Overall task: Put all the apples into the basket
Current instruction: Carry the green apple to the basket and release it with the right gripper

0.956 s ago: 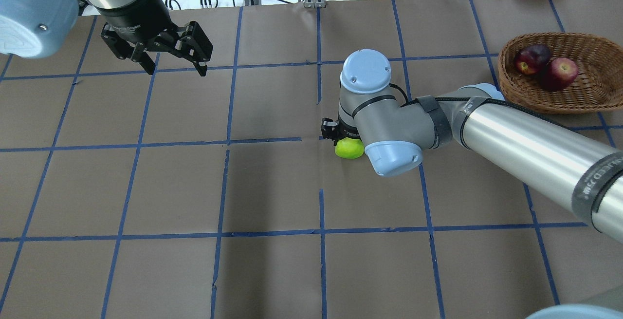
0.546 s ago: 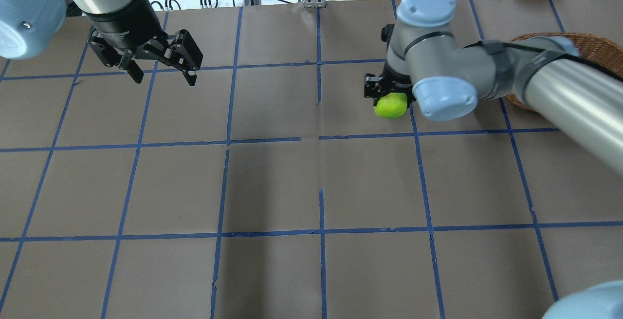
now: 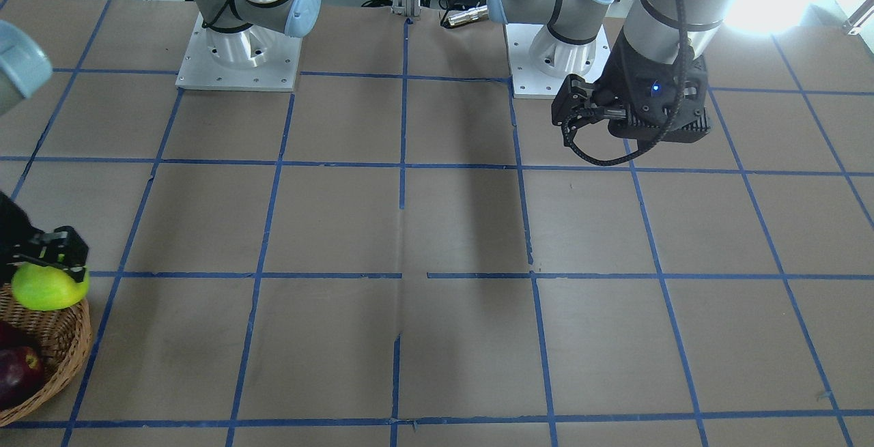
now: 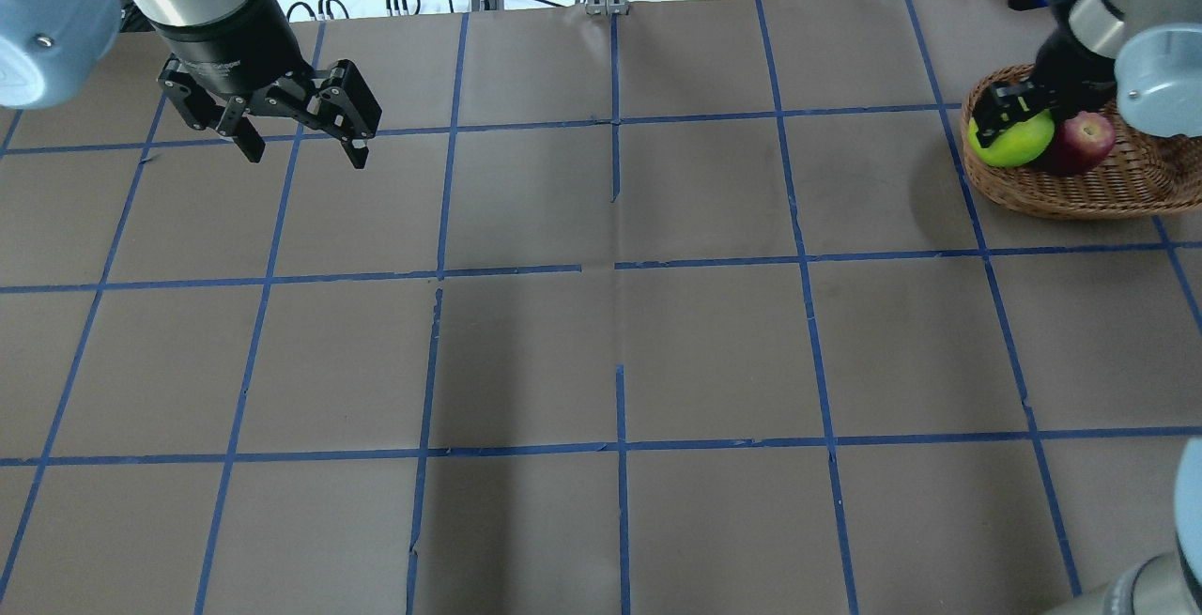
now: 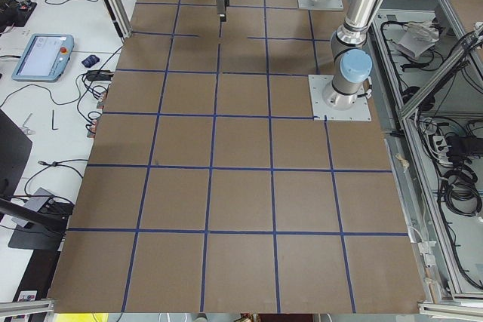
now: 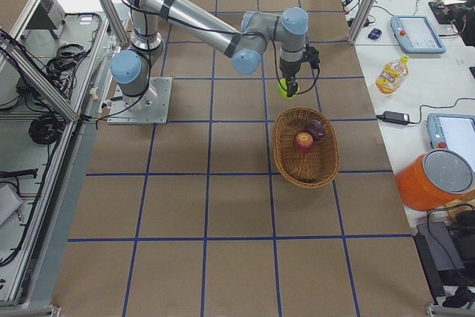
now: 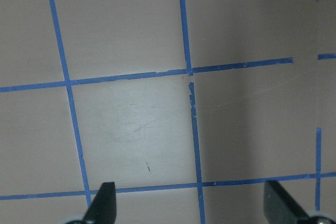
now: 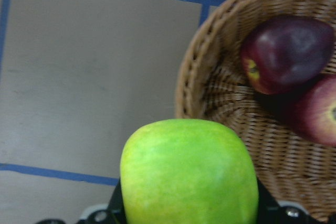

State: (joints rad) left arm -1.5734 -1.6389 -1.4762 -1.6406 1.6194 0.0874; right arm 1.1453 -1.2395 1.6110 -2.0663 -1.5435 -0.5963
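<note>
Gripped in the right pincer, the green apple has been carried from the middle of the surface to above the left rim of the far-right basket, where the other two apples lie, so only its release is judged to remain, while the left pincer is held open and empty

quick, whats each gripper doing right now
Left gripper: open, holding nothing.
Right gripper: closed on the yellow-green apple.
</note>
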